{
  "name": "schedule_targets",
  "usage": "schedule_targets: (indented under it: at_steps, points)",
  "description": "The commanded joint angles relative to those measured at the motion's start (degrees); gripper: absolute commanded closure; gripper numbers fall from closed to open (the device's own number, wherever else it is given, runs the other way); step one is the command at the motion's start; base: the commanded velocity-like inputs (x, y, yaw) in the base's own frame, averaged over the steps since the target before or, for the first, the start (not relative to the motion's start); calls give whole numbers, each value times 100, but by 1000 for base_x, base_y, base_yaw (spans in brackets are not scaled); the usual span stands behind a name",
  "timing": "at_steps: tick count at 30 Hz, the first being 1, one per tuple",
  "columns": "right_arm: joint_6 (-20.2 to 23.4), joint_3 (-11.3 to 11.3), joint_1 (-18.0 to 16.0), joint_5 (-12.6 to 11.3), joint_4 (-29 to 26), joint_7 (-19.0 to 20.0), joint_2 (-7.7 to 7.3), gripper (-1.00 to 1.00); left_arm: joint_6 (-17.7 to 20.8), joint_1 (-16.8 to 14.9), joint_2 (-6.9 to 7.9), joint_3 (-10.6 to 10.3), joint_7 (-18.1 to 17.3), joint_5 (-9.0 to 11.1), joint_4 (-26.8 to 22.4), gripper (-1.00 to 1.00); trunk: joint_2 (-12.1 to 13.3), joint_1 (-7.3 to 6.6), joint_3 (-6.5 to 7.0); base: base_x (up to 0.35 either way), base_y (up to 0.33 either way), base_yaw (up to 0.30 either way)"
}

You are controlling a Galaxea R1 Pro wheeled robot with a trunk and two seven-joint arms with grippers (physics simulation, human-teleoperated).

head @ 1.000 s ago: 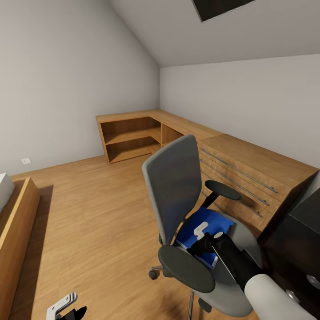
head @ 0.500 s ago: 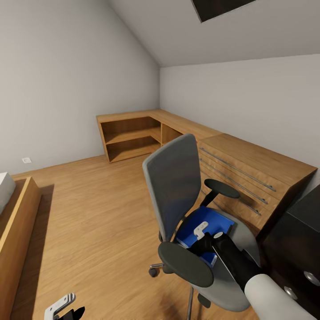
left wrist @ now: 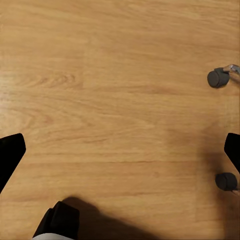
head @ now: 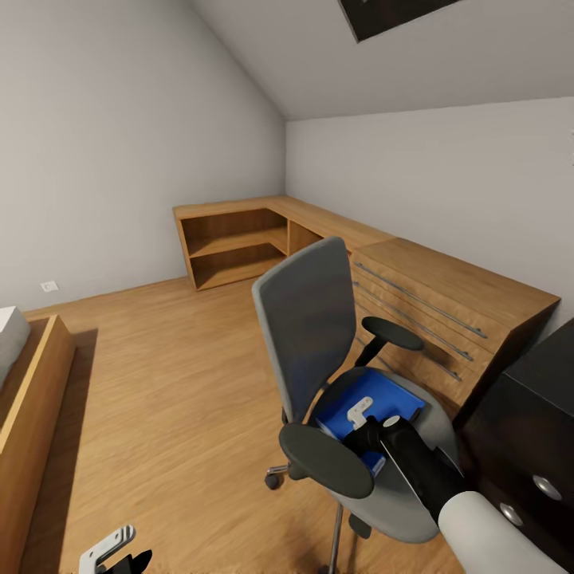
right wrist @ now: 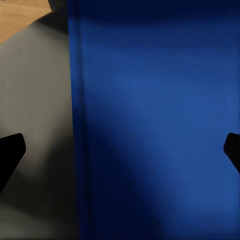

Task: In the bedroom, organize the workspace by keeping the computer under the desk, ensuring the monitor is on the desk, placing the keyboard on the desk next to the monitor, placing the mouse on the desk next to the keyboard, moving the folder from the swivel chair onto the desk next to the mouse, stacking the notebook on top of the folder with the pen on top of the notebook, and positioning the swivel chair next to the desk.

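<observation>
Bedroom floor of light wood planks fills the left and centre of the head view under a sloped white ceiling. Low light-wood cabinet runs along the far and right walls, with open shelves at the corner and long-handled drawers nearer the camera. Black drawer unit of the desk, with round silver knobs, occupies the lower right edge. Wooden bed frame stands at the lower left edge.

Swivel chair sits right of centre, its grey backrest upright, black armrests to either side of the seat, and castors visible on the floor below. Folder, bright blue, lies flat on the seat, its long axis running from the lower left toward the upper right of the head view.

Right gripper hangs directly over the folder near its middle, the black forearm entering from the lower right corner. In the right wrist view the two dark fingertips stand at opposite frame edges, spread wide, with the folder spanning the gap between them and grey seat beside it; contact cannot be judged.

Left gripper appears at the lower left of the head view, above bare floor; its fingertips are likewise spread wide and hold nothing, with two chair castors at the frame's right.
</observation>
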Motion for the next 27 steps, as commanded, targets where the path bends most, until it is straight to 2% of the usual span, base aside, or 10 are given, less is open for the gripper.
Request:
schedule_targets:
  at_steps: [1,27]
  points:
    - [24,12,1,77,373,42,-6,-100,33,-1,-6,17,-29,3,-10,-100,-2,0,-5,-16,-7,0]
    - [24,2,1,81,373,43,-13,-100,33,-1,-5,18,-29,10,-10,-100,-2,0,-5,-50,-35,0]
